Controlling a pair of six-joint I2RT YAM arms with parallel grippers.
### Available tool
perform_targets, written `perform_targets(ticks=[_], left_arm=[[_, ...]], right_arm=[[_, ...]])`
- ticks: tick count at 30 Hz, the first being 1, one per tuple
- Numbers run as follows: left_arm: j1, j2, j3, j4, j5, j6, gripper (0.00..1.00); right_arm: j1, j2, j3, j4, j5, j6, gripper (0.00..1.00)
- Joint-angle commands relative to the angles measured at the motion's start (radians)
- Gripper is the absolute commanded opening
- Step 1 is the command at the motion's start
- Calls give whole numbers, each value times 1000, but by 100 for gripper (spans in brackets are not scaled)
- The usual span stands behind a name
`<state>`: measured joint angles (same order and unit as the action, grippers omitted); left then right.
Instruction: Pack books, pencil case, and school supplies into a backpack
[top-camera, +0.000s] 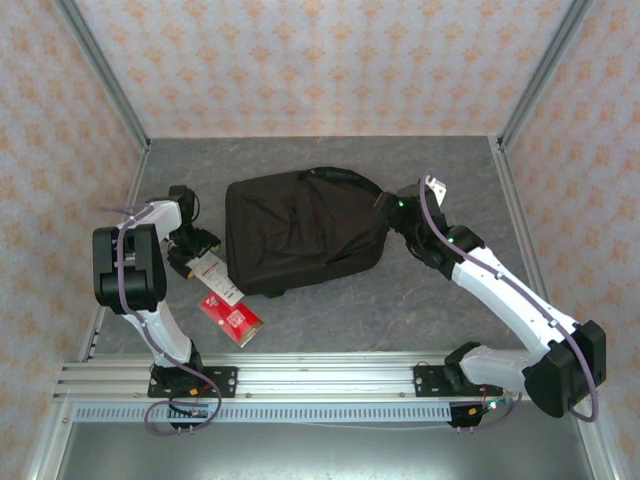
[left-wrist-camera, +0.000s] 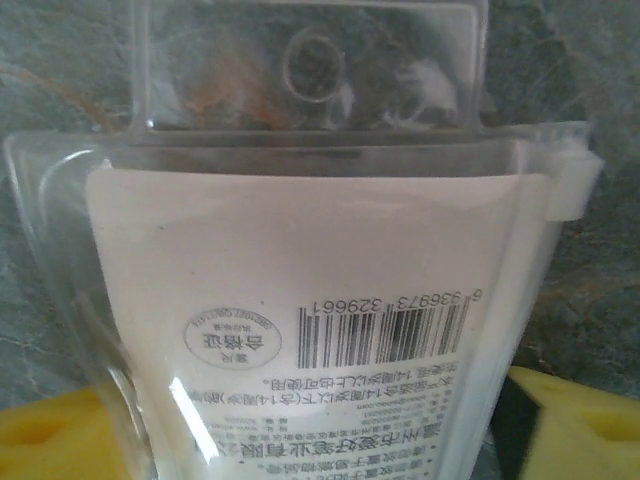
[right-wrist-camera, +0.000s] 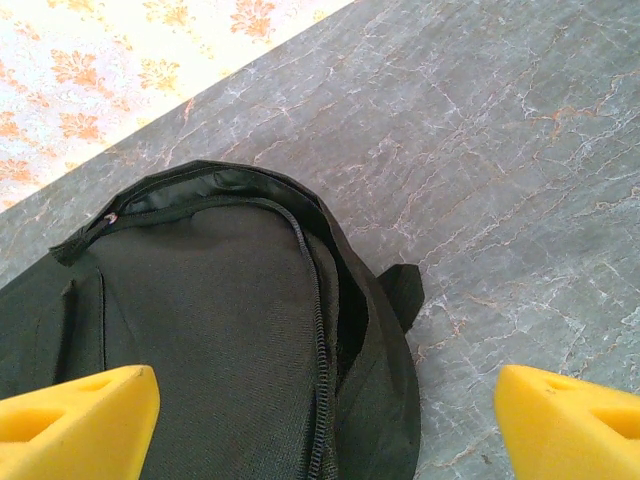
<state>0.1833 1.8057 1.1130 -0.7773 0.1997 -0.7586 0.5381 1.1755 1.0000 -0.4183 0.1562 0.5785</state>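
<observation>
The black backpack (top-camera: 300, 230) lies flat in the middle of the table, zip side up. My right gripper (top-camera: 385, 205) hovers open over its right end, yellow fingertips (right-wrist-camera: 75, 420) wide apart on either side of the zip (right-wrist-camera: 320, 350). My left gripper (top-camera: 193, 255) is down at the white-and-red card (top-camera: 215, 277), left of the backpack. Up close it is a clear pouch (left-wrist-camera: 300, 280) with a barcoded white label, lying between the open yellow fingers (left-wrist-camera: 580, 420); a dark gap shows at the right one. A red packet (top-camera: 232, 318) lies just nearer. The books and the pencil case are out of view.
Patterned walls and metal posts (top-camera: 105, 75) close in the grey marbled table (top-camera: 400, 310) at the back and sides. The mounting rail (top-camera: 320, 380) runs along the near edge. A short black strap tab (right-wrist-camera: 405, 290) sticks out from the backpack's end.
</observation>
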Motion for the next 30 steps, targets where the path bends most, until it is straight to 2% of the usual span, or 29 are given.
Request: perform_targets(ticks=[1, 5, 9, 17, 30], left_arm=[[2, 49, -26, 34, -34, -16, 67], [3, 23, -26, 18, -47, -6, 58], [3, 1, -28, -5, -67, 4, 55], [3, -113, -2, -95, -119, 40, 54], [2, -448, 30, -245, -220, 94, 54]], right_arm=[[5, 3, 4, 7, 13, -2, 87], [5, -9, 3, -4, 21, 1, 87], [5, -25, -9, -6, 28, 7, 87], [5, -47, -14, -19, 23, 21, 87], [6, -52, 10, -24, 3, 29, 86]])
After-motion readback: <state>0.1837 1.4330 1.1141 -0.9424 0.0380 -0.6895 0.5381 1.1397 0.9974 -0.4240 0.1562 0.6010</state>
